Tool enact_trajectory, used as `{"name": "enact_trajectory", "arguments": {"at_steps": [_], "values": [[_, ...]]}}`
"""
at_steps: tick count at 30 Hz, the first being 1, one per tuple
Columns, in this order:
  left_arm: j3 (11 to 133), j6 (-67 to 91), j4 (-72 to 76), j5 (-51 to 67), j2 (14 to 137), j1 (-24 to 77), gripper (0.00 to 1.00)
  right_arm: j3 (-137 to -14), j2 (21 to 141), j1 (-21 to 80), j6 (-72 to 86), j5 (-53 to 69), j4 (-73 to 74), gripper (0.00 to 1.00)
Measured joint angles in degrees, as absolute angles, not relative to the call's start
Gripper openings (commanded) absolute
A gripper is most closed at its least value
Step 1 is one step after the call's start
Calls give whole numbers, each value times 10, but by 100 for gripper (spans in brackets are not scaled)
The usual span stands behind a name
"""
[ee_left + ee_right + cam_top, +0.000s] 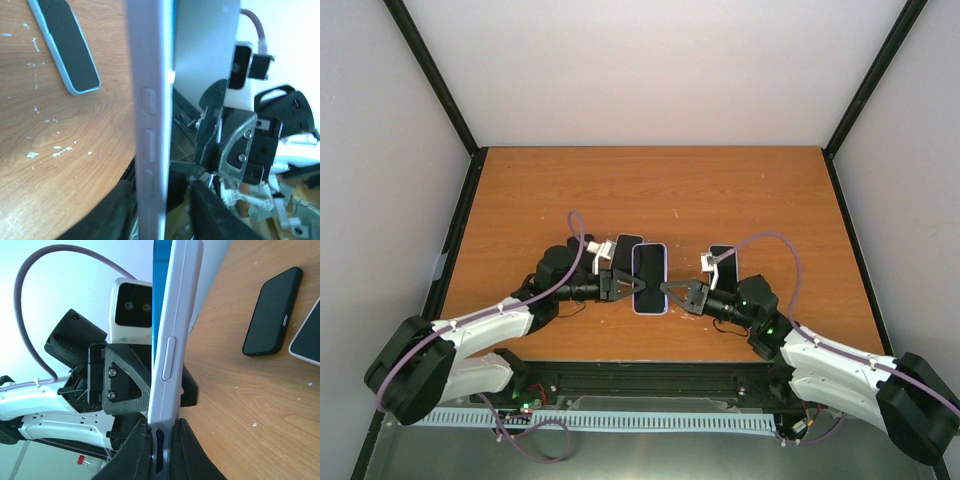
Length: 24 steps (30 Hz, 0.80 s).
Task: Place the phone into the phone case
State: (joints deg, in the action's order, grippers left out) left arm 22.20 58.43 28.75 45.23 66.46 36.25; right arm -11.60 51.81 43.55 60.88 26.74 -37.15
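A lavender phone case (649, 278) with a dark-screened phone in it is held flat well above the table between both grippers. My right gripper (672, 291) is shut on its right edge; in the right wrist view the fingers (163, 422) pinch both faces by the slot. My left gripper (626, 285) straddles the left edge. In the left wrist view (161, 185) the case edge (150, 120) rests against the table-side finger and a small gap shows to the other finger. How far the phone sits in the case cannot be told.
A black phone (626, 250) lies just behind the left gripper and shows in the right wrist view (272, 312). Another dark phone (722, 262) lies behind the right gripper. The left wrist view shows a phone in a light blue case (65, 45) on the table.
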Motion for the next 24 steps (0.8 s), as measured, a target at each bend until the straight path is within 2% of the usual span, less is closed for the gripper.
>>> {"name": "enact_trajectory", "arguments": {"at_steps": [2,5,7,10,15,21,24], "values": [[214,595,311,461,665,362,15,-113,521,435,614,272,-376,9],[204,604,342,477,663,358,8,-108,521,434,621,272,-380,23],[203,609,360,485,662,358,5,-107,521,435,620,273,-373,26],[199,611,370,488,662,358,1,-107,514,435,617,276,-370,32],[197,611,383,494,662,358,0,-104,501,435,615,285,-370,38],[197,611,399,493,662,358,0,-87,500,435,618,314,-377,37],[197,610,405,493,662,358,0,-79,512,435,622,328,-385,25]]}}
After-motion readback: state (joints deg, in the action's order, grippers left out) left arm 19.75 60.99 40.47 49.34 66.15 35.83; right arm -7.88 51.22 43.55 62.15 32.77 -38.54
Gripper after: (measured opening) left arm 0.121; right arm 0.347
